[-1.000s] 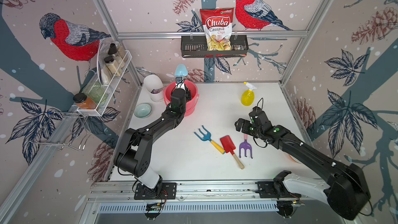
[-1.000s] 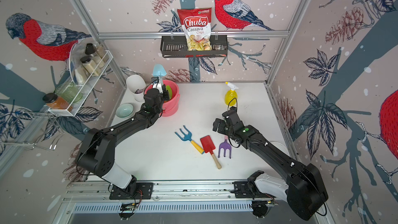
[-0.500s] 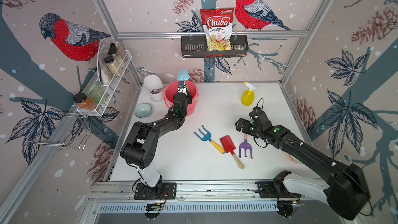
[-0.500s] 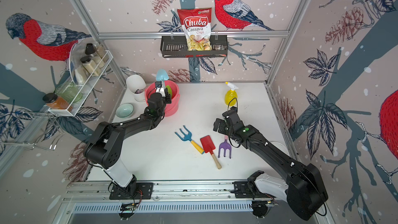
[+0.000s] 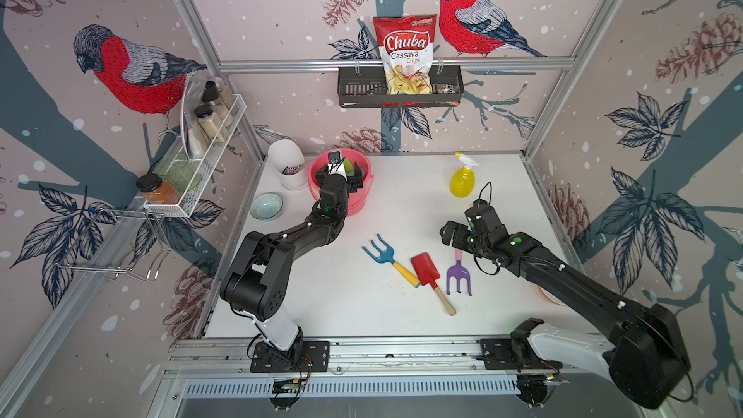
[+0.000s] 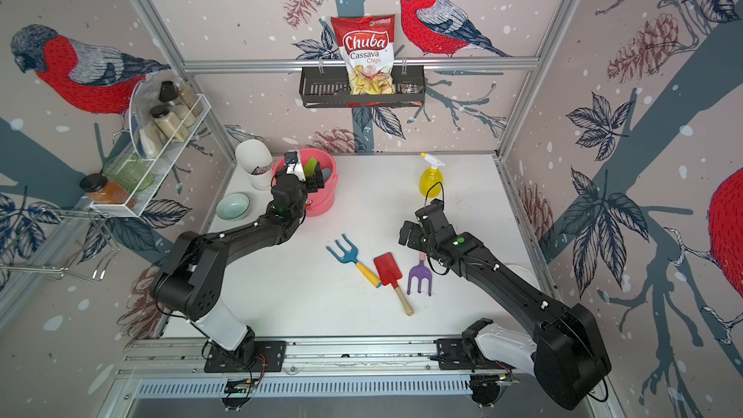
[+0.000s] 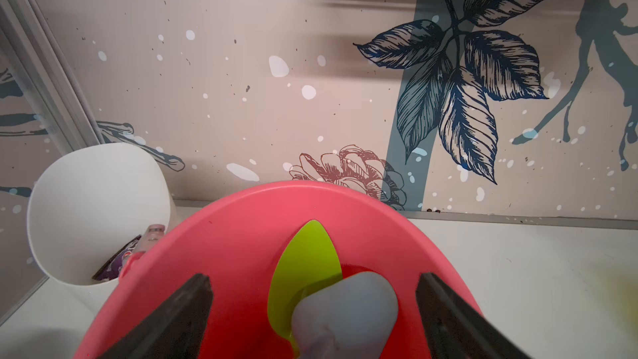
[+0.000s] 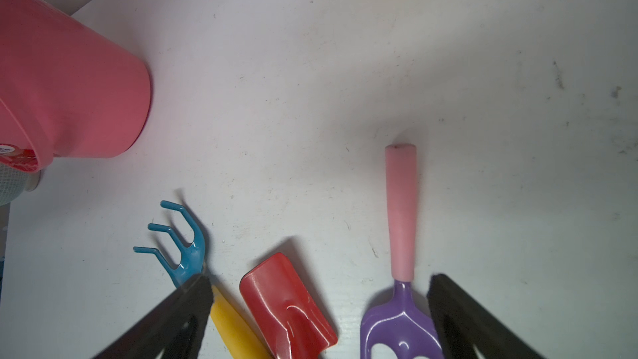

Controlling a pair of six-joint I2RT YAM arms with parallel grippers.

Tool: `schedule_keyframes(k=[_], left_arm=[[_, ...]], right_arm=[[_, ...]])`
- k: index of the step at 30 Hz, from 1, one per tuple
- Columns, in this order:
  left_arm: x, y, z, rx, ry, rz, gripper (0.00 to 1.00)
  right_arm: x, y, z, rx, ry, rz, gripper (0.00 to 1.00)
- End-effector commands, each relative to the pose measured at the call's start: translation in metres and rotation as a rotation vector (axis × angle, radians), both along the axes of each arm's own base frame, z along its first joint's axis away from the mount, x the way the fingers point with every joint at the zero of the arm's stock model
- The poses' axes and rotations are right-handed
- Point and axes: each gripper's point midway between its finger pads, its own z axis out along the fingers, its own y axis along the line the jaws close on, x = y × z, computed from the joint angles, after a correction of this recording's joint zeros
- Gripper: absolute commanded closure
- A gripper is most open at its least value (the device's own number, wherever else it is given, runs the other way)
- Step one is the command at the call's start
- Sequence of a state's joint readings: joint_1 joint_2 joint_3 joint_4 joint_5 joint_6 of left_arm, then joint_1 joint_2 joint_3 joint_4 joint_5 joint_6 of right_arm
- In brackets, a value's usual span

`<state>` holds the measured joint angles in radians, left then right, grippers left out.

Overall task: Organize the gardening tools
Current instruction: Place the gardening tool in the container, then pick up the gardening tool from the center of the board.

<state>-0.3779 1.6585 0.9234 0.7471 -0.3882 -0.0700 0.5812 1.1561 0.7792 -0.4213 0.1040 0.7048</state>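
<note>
The left gripper (image 7: pixel 312 279) hovers right over the pink bucket (image 7: pixel 221 236), fingers (image 7: pixel 179 316) spread wide, gripping nothing! Down inside, the light-blue trowel (image 7: pixel 345 312) lies over the green trowel (image 7: pixel 307 260). Across the surface (image 5: pixel 402 211), the right gripper (image 8: pixel 319 280) hangs with fingers spread too, above the purple-pink fork (image 8: pixel 400 219). Beside that fork lie the red wooden-handled shovel (image 8: pixel 286 302) and the blue-yellow fork (image 8: pixel 186 253). The yellow spray bottle (image 5: pixel 462 182) stands upright near the back.

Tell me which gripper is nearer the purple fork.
Right. The right gripper hangs open just above the pink handle of the purple fork. The left gripper is open over the pink bucket, well away from the fork.
</note>
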Motion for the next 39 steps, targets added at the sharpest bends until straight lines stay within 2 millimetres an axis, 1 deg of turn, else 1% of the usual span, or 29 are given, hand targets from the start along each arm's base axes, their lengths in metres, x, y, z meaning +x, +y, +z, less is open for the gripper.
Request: schedule_keyframes(k=[1,3,7,9,12,15,16,18,20,24,26,29,32,39], left_arm=[[0.0,-0.005,0.017,0.003,-0.007,-0.038,0.02],[-0.004,-0.01,0.023,-0.007,0.001,-0.074,0.02],[-0.017,-0.016,0.037,-0.05,-0.009,-0.132,0.02],[-0.021,-0.023,0.043,-0.065,0.014,-0.173,0.02],[-0.028,-0.033,0.045,-0.098,0.061,-0.232,0.02],[-0.041,-0.043,0.047,-0.152,0.092,-0.289,0.02],[-0.046,-0.047,0.047,-0.165,0.104,-0.3,0.02],[-0.055,-0.052,0.041,-0.187,0.15,-0.316,0.02],[-0.063,-0.056,0.033,-0.199,0.194,-0.323,0.04],[-0.088,-0.072,0.014,-0.198,0.256,-0.369,0.04],[-0.099,-0.078,0.006,-0.174,0.278,-0.375,0.03],[-0.112,-0.081,-0.006,-0.166,0.315,-0.387,0.04],[-0.122,-0.08,-0.015,-0.166,0.343,-0.391,0.03],[-0.135,-0.075,-0.03,-0.169,0.375,-0.393,0.03]], right_arm=[[0.002,-0.007,-0.004,-0.03,-0.003,-0.021,0.0],[0.002,-0.012,-0.009,-0.048,0.008,-0.035,0.0],[-0.001,-0.024,-0.023,-0.071,0.044,-0.066,0.0],[-0.002,-0.027,-0.029,-0.077,0.057,-0.074,0.0],[-0.002,-0.029,-0.039,-0.094,0.078,-0.077,0.0],[-0.001,-0.032,-0.048,-0.128,0.101,-0.078,0.0],[0.0,-0.033,-0.055,-0.145,0.117,-0.079,0.0],[0.001,-0.035,-0.063,-0.173,0.133,-0.081,0.0],[0.003,-0.036,-0.069,-0.191,0.145,-0.078,0.0],[0.01,-0.039,-0.082,-0.235,0.169,-0.079,0.0],[0.014,-0.038,-0.085,-0.239,0.174,-0.076,0.0],[0.019,-0.036,-0.088,-0.242,0.178,-0.068,0.02],[0.022,-0.035,-0.091,-0.252,0.185,-0.06,0.08],[0.023,-0.032,-0.103,-0.264,0.214,-0.043,0.27]])
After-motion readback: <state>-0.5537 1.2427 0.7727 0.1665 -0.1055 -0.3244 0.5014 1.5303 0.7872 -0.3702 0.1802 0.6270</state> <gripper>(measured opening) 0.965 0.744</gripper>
